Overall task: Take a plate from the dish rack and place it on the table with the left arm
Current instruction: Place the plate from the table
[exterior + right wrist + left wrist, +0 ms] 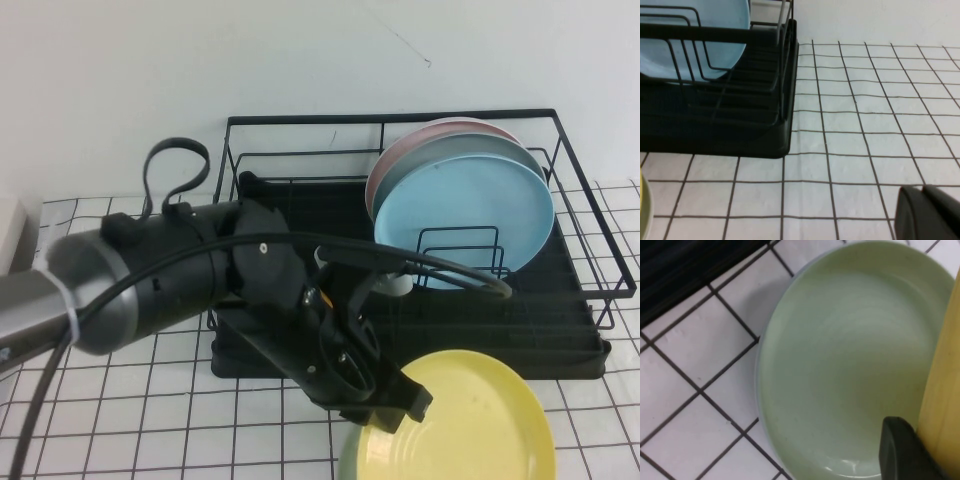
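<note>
left hand [395,405] gripping yellow plate [470,420], right hand [927,212] parked

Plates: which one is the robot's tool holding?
The yellow plate, out of the dish rack, pinched by the left tool over a green plate. The blue and pink plates stand racked.

We see a smooth, matt yellow plastic plate [470,420], a thin black wire dish rack [420,240], and white gridded cloth on the table [865,125].
</note>
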Motion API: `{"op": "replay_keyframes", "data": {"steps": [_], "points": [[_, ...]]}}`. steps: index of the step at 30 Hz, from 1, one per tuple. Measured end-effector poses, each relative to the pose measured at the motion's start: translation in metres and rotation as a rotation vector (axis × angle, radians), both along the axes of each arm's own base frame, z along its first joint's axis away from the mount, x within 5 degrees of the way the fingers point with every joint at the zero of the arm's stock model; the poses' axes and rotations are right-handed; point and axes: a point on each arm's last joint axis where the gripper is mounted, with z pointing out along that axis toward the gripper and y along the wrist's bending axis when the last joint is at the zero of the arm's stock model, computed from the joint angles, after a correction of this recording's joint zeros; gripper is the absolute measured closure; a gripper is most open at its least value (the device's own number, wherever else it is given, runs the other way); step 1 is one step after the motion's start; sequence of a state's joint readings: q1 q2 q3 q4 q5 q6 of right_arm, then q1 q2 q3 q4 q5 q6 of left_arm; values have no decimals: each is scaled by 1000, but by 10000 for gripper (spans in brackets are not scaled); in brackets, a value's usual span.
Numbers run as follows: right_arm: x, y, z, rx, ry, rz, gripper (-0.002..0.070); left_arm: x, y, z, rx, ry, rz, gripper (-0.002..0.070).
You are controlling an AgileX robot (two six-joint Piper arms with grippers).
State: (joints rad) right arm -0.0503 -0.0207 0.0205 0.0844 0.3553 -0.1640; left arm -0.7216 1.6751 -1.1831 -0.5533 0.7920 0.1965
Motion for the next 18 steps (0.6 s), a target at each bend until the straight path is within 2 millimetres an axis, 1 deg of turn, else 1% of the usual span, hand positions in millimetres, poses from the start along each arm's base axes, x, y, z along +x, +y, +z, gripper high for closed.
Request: {"op": "replay_keyframes", "data": {"steps": [7,13,14,15,16,17,18], "points": [[0,0,0,0,0,0,678,7,-4,-17,33,6,6,599],[0,0,0,0,0,0,678,11,-3,-22,37,17,20,599],[0,0,0,0,0,0,678,11,-3,-22,38,19,19,589],[0,0,0,0,0,0,678,11,-3,-22,38,19,19,567],[0,0,0,0,0,0,678,11,-2,-22,42,15,17,526],[0,0,0,0,0,0,678,12,-2,-23,43,16,19,480],[0,0,0,0,0,0,678,13,-1,-23,43,16,22,412]]}}
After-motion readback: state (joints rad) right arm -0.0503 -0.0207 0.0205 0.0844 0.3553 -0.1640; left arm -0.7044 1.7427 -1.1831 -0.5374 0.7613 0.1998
